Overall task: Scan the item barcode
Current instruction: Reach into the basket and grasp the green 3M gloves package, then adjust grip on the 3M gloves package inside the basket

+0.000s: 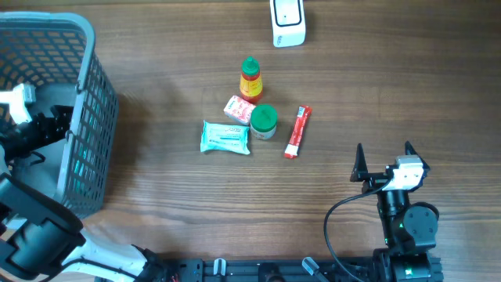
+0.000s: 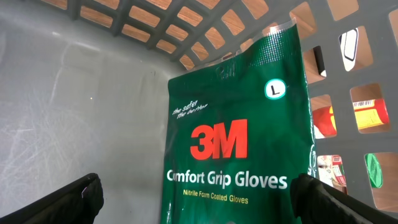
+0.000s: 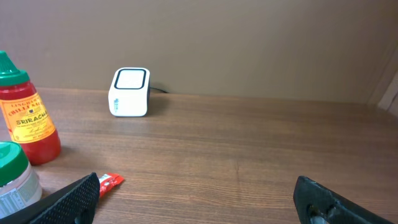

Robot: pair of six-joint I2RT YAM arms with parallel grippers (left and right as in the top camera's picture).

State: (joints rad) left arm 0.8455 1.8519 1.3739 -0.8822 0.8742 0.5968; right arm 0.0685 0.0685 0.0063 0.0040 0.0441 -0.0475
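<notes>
Left gripper (image 2: 196, 199) inside basket (image 1: 86, 94), jaws released wide either side of green glove packet (image 2: 239, 124); contact seemingly none, view cropped. Right gripper (image 1: 383, 153) released, empty, over table (image 1: 156, 204). Scanner (image 1: 287, 22) at far edge, sauce bottle (image 1: 250, 78) mid-table.

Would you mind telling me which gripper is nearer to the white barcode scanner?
Right. The right gripper, open, sits closer to the robot's side and to the right of the white barcode scanner; the left gripper is farther off, down inside the grey basket at the far left.
</notes>
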